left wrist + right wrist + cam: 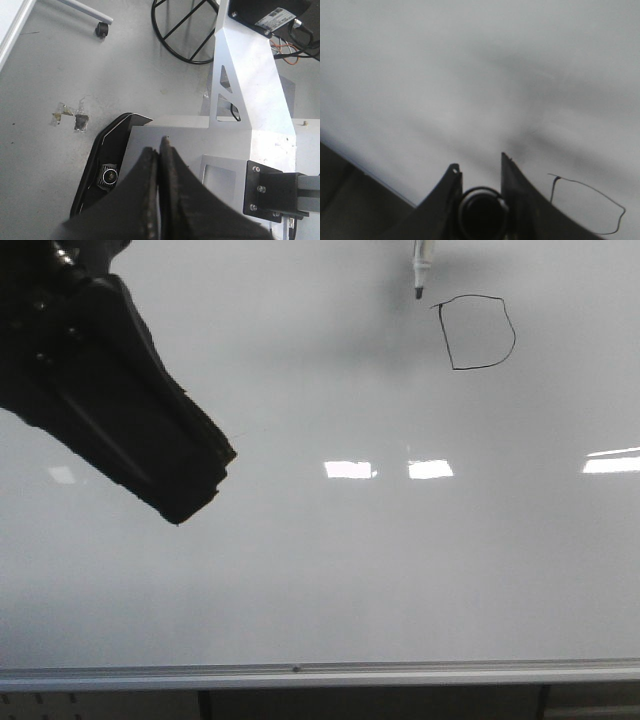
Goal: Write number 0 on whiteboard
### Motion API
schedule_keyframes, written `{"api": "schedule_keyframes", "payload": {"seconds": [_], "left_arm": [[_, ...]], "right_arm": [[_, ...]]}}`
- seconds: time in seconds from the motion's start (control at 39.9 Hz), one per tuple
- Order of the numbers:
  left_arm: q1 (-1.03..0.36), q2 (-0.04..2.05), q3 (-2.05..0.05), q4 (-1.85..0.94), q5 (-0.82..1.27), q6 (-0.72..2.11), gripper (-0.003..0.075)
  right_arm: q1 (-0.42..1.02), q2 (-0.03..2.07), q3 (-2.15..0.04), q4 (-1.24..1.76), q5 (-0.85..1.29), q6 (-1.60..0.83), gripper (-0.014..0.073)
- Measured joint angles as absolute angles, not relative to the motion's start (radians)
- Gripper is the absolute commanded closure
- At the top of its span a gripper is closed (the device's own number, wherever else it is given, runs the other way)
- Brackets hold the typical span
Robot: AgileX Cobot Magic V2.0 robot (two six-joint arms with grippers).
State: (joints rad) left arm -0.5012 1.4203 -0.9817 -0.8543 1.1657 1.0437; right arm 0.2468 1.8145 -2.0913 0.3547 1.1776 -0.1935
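The whiteboard [320, 570] fills the front view, pale and glossy, with a silver bottom rail. The number 0 [477, 332] is a thin black closed outline at the upper right, flat on its left side and rounded on its right; it also shows in the right wrist view [587, 205]. A marker [421, 268] hangs tip down just left of the outline, its tip level with the outline's top left corner. My right gripper [479, 172] is shut on the marker [482, 212], seen end-on. My left gripper [159, 150] is shut and empty; it shows large and dark in the front view [190, 485].
Bright rectangular light reflections [350, 469] lie across the board's middle. The left wrist view looks down at a grey floor, the robot's metal frame [245, 90], a black wire ring [185, 30] and a castor wheel [102, 30].
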Motion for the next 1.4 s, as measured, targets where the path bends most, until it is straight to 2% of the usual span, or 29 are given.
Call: {"api": "schedule_keyframes", "payload": {"seconds": [0.28, 0.35, 0.45, 0.65, 0.75, 0.9, 1.03, 1.3, 1.4], "left_arm": [[-0.501, 1.42, -0.982, -0.865, 1.166, 1.044, 0.0738], [-0.501, 1.42, -0.982, -0.89, 1.165, 1.047, 0.0716], [-0.501, 1.42, -0.982, -0.93, 1.163, 1.07, 0.0602], [-0.501, 1.42, -0.982, -1.0, 1.154, 1.095, 0.0217], [-0.501, 1.42, -0.982, -1.021, 1.13, 1.096, 0.0121], [-0.501, 1.42, -0.982, -1.079, 1.125, 1.152, 0.012], [-0.501, 1.42, -0.982, -1.156, 1.178, 1.227, 0.012], [-0.501, 1.42, -0.982, -1.201, 1.192, 1.26, 0.0121], [-0.501, 1.42, -0.982, -1.205, 1.192, 1.26, 0.0175]], "right_arm": [[0.247, 1.803, -2.095, 0.445, 1.261, -0.244, 0.0661], [0.247, 1.793, -2.086, 0.482, 1.261, -0.259, 0.0661], [0.247, 1.745, -2.008, 0.52, 1.261, -0.281, 0.0661], [0.247, 1.542, -1.659, 0.557, 1.257, -0.353, 0.0661], [0.247, 1.425, -1.463, 0.576, 1.246, -0.386, 0.0661], [0.247, 1.295, -1.21, 0.692, 1.206, -0.478, 0.0661], [0.247, 1.272, -1.089, 0.857, 1.187, -0.584, 0.0661], [0.339, 1.269, -1.05, 1.091, 1.134, -0.713, 0.0661], [0.368, 1.269, -1.05, 1.109, 1.085, -0.722, 0.0661]]}}
